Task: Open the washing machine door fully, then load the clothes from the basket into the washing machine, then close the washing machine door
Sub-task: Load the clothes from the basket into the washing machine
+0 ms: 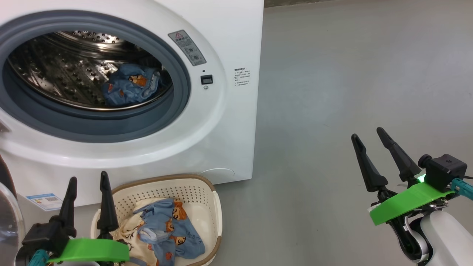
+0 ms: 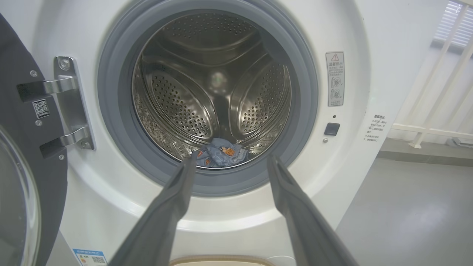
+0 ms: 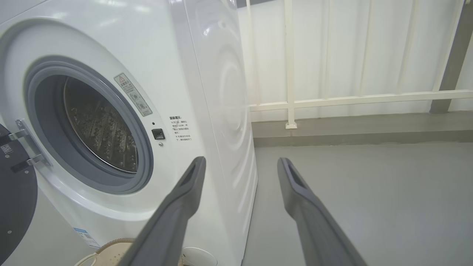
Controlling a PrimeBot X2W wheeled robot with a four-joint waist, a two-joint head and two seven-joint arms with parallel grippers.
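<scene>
So the left gripper [image 1: 88, 176] sits at the lower left of the head view, its 2 long dark fingers [image 1: 69, 203] spread wide with nothing between them, pointing up at the big white front-loading washing machine [image 1: 236, 122]. The small cream perforated plastic basket [image 1: 177, 191] with the brown rim is on the floor [image 1: 258, 221] right beside it, in front of the machine. The gripper's inner finger overlaps the basket's left edge, can't tell if it's touching. Inside the basket a bundle of blue fabric [image 1: 170, 229] printed with orange-brown cartoon figures lies on a cream cloth [image 1: 127, 229] with dark lettering, just right of that finger. 1 more blue printed piece [image 1: 129, 87] lies low in the steel perforated drum [image 1: 55, 66], near the front lip, and the left wrist view puts it just past the fingertips, further in. The round black-rimmed glass door [image 2: 14, 66] hangs swung open at the machine's left side. The right gripper [image 1: 367, 133] is way off to the right over bare grey floor, also spread open and empty, fingers tilted up, well apart from machine and basket.
</scene>
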